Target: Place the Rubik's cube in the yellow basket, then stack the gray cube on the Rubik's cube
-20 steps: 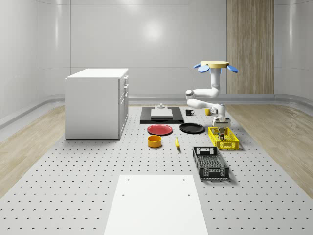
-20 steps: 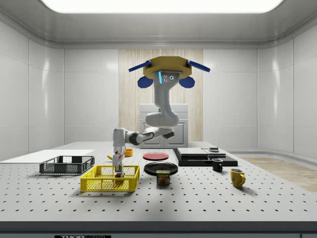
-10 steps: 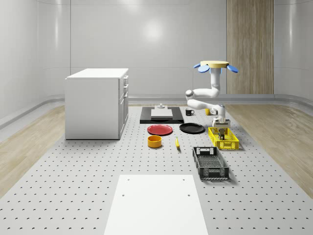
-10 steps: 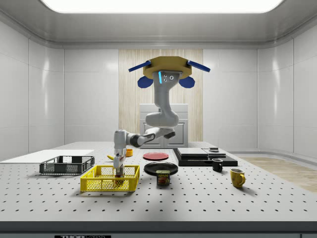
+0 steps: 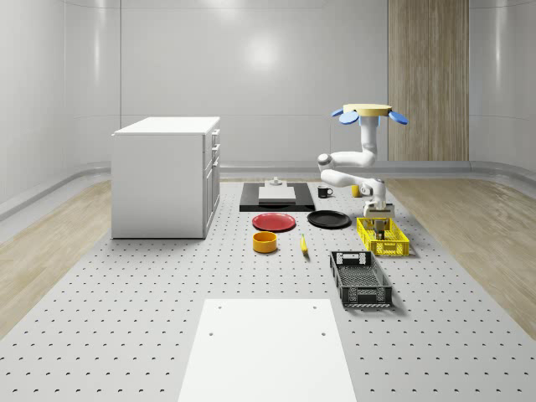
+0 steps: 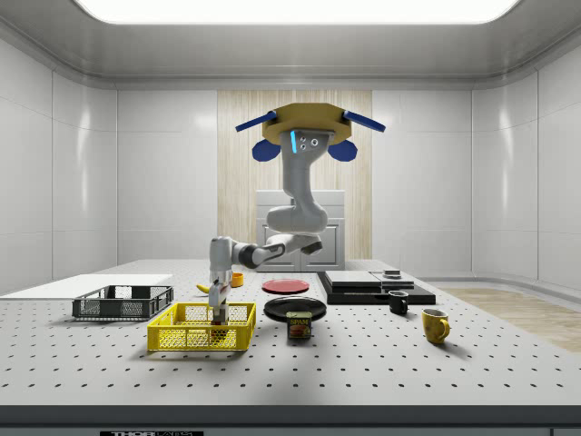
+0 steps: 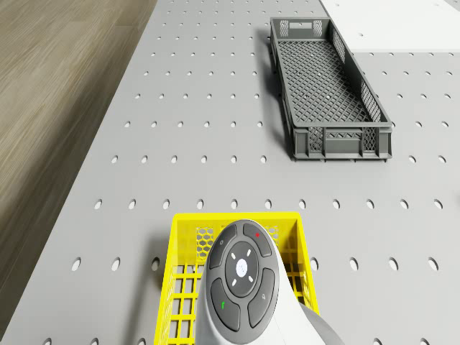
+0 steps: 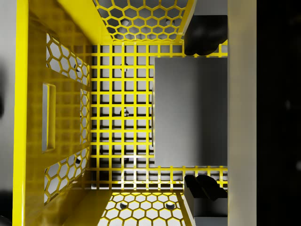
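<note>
1. Yellow basket [image 5: 390,249] sits under the gripper [image 5: 378,223]; the drone [image 5: 366,110] hovers above the table beside it.
2. The gray cube [image 8: 190,110] lies in the basket between the parted fingers [image 8: 202,40], gaps either side, apparently released.
3. The stacking step seems nearly finished, though whether the Rubik's cube is underneath is hidden. Next: lift straight up.

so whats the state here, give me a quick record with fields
drone: hovering above the table, beside the yellow basket
gripper: pointing down, tips inside the yellow basket
jaws: open, one on each side of the gray cube, with slight gaps
gray cube: inside the yellow basket, directly under the gripper
nearby: dark crate, apart from the yellow basket
</note>
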`<state>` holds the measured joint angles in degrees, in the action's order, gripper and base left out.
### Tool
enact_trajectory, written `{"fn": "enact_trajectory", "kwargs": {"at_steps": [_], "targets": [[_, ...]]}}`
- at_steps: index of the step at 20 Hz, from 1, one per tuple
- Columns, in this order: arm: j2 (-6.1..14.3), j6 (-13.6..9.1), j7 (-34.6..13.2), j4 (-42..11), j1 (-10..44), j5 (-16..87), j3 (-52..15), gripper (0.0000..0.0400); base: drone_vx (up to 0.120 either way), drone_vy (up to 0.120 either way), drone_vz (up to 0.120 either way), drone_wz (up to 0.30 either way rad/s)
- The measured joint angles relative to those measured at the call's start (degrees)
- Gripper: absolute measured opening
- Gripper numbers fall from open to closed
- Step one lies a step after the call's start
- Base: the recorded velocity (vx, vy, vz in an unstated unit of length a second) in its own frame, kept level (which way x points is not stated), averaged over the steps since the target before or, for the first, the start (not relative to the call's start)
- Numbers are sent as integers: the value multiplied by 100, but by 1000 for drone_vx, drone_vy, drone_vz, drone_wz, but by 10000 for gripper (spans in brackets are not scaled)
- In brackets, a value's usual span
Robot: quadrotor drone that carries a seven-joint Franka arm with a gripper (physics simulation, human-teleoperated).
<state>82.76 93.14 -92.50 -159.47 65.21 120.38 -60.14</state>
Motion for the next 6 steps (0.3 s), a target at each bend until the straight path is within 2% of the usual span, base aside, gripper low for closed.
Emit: {"fn": "enact_trajectory", "kwargs": {"at_steps": [6], "targets": [[-3,-97,-1,-89,-47,-155,-168,395,0,0,0,0]]}}
